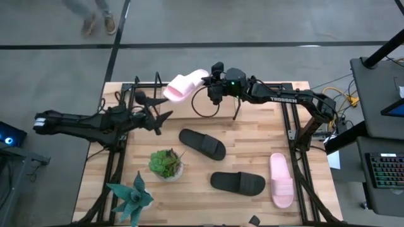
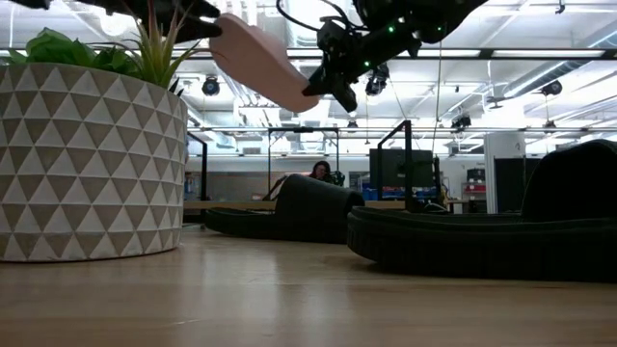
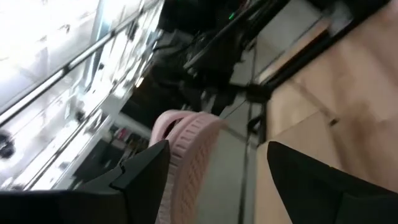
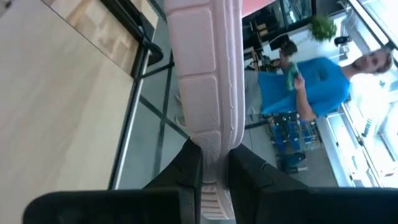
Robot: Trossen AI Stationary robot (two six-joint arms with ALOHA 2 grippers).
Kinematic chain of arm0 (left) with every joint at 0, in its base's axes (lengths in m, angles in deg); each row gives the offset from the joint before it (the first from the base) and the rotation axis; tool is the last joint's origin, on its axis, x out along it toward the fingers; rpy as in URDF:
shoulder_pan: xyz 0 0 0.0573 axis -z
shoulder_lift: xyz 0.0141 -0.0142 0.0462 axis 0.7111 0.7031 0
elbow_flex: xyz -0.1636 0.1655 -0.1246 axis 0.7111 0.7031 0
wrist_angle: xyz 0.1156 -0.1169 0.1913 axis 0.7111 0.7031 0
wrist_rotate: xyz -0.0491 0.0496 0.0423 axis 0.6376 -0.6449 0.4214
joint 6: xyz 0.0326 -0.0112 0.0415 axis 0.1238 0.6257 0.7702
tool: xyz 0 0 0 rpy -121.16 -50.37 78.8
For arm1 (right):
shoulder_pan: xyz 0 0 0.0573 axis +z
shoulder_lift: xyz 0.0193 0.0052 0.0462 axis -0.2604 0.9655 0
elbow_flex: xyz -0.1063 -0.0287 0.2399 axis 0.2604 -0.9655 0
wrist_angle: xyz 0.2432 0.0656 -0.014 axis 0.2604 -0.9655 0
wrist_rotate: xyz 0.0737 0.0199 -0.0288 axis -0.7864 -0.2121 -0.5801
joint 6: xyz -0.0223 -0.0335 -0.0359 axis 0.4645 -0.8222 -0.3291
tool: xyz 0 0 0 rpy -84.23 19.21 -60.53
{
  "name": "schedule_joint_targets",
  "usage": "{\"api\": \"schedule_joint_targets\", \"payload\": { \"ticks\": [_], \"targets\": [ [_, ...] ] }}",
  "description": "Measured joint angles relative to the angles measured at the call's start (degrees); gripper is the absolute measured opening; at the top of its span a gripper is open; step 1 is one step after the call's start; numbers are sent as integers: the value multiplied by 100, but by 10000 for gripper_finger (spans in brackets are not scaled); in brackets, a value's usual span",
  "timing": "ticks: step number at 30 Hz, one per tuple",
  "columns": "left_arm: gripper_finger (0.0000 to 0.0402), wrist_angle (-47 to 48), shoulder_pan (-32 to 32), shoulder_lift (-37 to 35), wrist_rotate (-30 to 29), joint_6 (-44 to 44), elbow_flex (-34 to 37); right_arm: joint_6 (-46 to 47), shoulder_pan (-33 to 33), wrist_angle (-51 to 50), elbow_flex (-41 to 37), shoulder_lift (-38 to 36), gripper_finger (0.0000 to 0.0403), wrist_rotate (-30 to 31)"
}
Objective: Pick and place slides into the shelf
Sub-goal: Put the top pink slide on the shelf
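My right gripper (image 1: 212, 87) is over the table's far edge, shut on a pale pink slide (image 1: 185, 86), which hangs in the air in the low view (image 2: 255, 58). The second pink slide (image 1: 281, 180) lies on its sole near the right edge. Two black slides (image 1: 202, 143) (image 1: 237, 183) lie on their soles mid-table. My right wrist's thin black cable loop (image 1: 205, 108) hangs by the held slide at the far edge. My left gripper (image 1: 165, 120) moves, part open, at the left, pointing toward the pink slide (image 3: 186, 149). My right gripper pinches the pink slide between its two fingers (image 4: 186, 168) by the sole's end (image 4: 211, 146). The fingers come level from the table's right and lie along the sole. The slide is lifted clear and slants out past the fingers (image 2: 328, 89) toward the far left.
A succulent in a patterned pot (image 1: 166, 164) and a spiky plant (image 1: 131, 195) stand near the left front. Black arm-mount frames (image 1: 293, 135) flank both sides. A person in blue (image 4: 311, 81) shows beyond the table, and someone's feet (image 1: 98, 25) on the floor.
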Motion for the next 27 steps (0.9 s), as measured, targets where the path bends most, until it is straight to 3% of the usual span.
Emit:
{"api": "schedule_joint_targets", "payload": {
  "ticks": [5, 15, 27],
  "targets": [
    [256, 22, 78, 377, -360, 154, -338, 28, -31, -155, -2, 0, 40, -22],
    [256, 469, 231, 454, -1176, 282, -641, 13, -57, -180, -22, 0, 39, -87],
    [256, 525, 232, 934, -1241, 213, -811, -2, -59, -176, 14, -2, 39, -113]
  ]
}}
